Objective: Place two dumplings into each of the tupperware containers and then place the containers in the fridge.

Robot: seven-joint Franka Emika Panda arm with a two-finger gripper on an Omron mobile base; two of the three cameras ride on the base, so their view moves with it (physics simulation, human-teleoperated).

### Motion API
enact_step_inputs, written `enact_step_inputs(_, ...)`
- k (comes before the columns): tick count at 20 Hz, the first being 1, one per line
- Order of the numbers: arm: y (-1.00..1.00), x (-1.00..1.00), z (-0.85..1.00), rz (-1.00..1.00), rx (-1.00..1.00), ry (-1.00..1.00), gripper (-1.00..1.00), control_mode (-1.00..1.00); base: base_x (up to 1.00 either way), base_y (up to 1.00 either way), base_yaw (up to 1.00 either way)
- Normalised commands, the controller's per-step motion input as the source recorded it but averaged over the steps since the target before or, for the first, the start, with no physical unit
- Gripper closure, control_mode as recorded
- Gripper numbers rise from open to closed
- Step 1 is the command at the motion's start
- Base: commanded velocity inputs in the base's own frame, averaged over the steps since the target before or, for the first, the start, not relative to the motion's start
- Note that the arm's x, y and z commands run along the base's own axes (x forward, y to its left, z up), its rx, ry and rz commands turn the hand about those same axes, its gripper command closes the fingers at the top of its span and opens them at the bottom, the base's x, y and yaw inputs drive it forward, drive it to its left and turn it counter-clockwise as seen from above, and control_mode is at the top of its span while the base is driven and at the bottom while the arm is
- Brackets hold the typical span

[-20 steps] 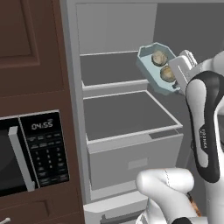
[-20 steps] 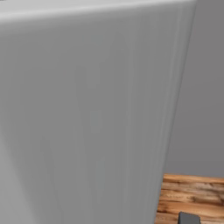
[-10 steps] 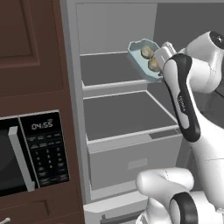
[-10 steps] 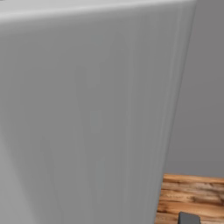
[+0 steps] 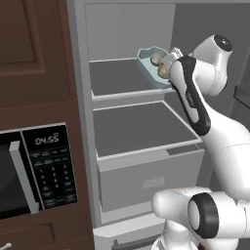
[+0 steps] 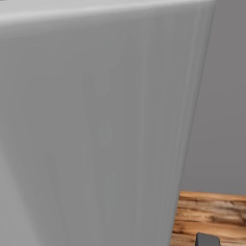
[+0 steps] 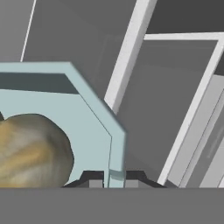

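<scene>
The pale blue-teal tupperware container [image 5: 146, 54] hangs tilted above the right end of the fridge's upper shelf [image 5: 119, 78]. Two tan-brown dumplings [image 5: 156, 60] lie in it. My gripper [image 5: 170, 57] is shut on the container's right rim, with the forearm partly covering it. In the hand view, the fingertips [image 7: 116, 177] pinch the container's rim [image 7: 94, 114], one dumpling [image 7: 30, 148] lies close on the left, and fridge shelves run behind. The dark grey container is out of view.
The fridge stands open with a lower shelf [image 5: 141, 129] and a bottom drawer [image 5: 146, 180]. A black microwave with keypad [image 5: 49, 166] sits in dark wood cabinetry on the left. A grey fridge panel [image 6: 96, 125] blocks the right base view; wooden floor [image 6: 211, 216] shows at its bottom right.
The arm has swung left and deeper into the fridge, carrying the teal container with both dumplings from the fridge's right edge to over the upper shelf.
</scene>
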Motion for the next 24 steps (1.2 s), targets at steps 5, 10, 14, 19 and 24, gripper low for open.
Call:
enact_step_inputs(5,0.0,0.47,-0.14,0.0,0.0,0.0,1.0,-1.0,0.0,0.0,0.0)
enact_step_inputs(10,0.0,0.92,0.0,0.0,0.0,0.0,1.0,-1.0,0.0,0.0,0.0)
enact_step_inputs(14,0.0,0.65,-0.11,0.0,0.0,0.09,1.0,-1.0,0.0,0.0,0.0)
enact_step_inputs(19,0.0,0.46,-0.23,0.0,0.0,0.03,1.0,-1.0,0.0,0.0,0.0)
enact_step_inputs(24,0.0,0.34,0.0,0.0,0.0,0.0,1.0,-1.0,0.0,0.0,0.0)
